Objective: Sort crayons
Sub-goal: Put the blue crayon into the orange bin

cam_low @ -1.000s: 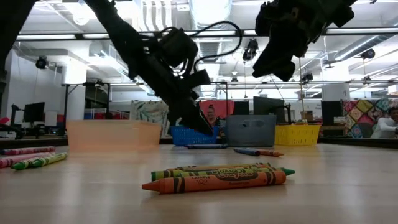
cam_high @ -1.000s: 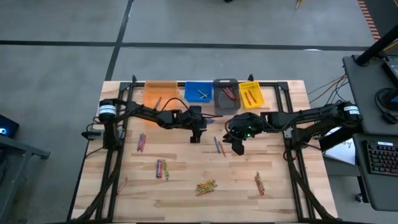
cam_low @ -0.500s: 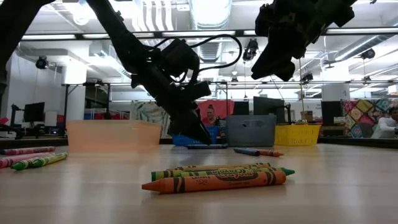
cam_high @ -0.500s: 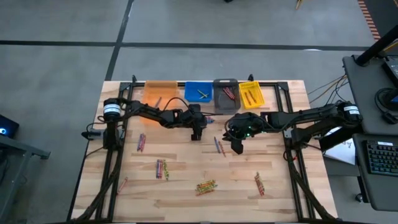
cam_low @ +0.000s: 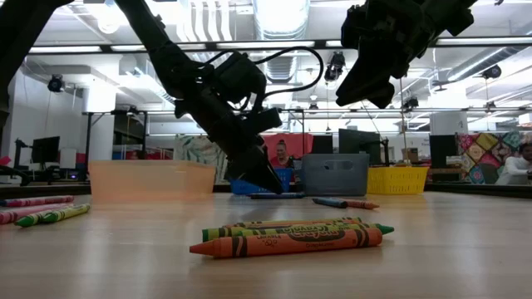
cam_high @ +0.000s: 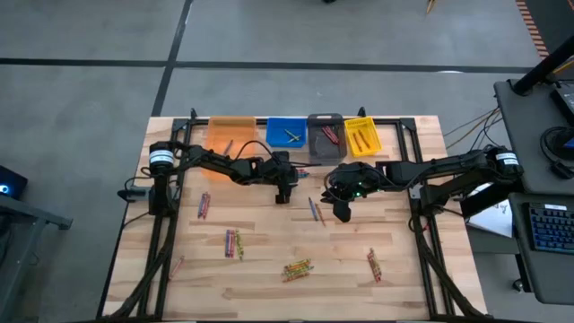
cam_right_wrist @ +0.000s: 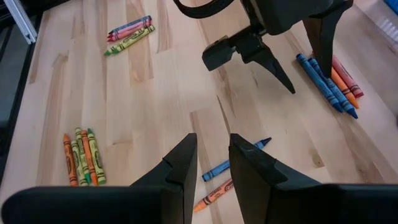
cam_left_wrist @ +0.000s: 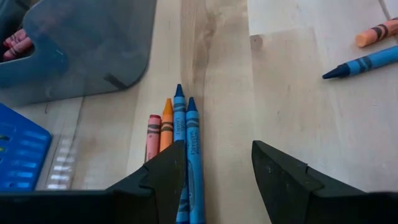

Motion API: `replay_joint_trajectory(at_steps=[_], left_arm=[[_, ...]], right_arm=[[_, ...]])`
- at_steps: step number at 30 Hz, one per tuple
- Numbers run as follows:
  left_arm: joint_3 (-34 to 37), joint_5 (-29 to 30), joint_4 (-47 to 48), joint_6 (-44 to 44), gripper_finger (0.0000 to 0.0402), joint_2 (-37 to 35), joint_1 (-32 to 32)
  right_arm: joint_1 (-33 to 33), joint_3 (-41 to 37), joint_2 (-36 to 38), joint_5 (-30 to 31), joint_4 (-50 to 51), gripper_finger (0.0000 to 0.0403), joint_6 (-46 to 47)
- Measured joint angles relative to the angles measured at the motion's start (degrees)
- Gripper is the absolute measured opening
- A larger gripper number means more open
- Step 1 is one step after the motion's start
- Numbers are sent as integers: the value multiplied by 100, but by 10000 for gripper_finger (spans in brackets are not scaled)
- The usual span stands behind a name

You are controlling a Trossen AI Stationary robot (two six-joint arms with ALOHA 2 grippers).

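Left gripper (cam_left_wrist: 214, 177) has dropped lower since a second ago; jaws wide, astride blue crayons (cam_left_wrist: 188, 134) lying lengthwise on counter (cam_left_wrist: 298, 112) beside grey bin (cam_left_wrist: 81, 43). Right gripper (cam_right_wrist: 211, 165) idles above, jaws narrow, empty.

We can make out little writing here. In the low view, the orange crayon (cam_low: 287, 242) lying nearest on the desk (cam_low: 449, 257) carries a dark oval label panel with lettering on its paper wrapper, and the green crayon (cam_low: 299, 227) just behind it shows similar print, but we cannot read the words on either. The wrappers of the other crayons in the remaining views bear dark bands and, on some, small lettering.
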State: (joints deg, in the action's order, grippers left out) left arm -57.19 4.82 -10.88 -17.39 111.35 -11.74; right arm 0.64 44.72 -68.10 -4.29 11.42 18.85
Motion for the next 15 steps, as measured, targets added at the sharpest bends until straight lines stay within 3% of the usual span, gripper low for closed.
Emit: replay_joint_trajectory(at_steps=[15], left_arm=[[82, -7, 33, 129, 169, 2, -17]], right_arm=[[0, 1, -2, 2, 0, 82, 1]])
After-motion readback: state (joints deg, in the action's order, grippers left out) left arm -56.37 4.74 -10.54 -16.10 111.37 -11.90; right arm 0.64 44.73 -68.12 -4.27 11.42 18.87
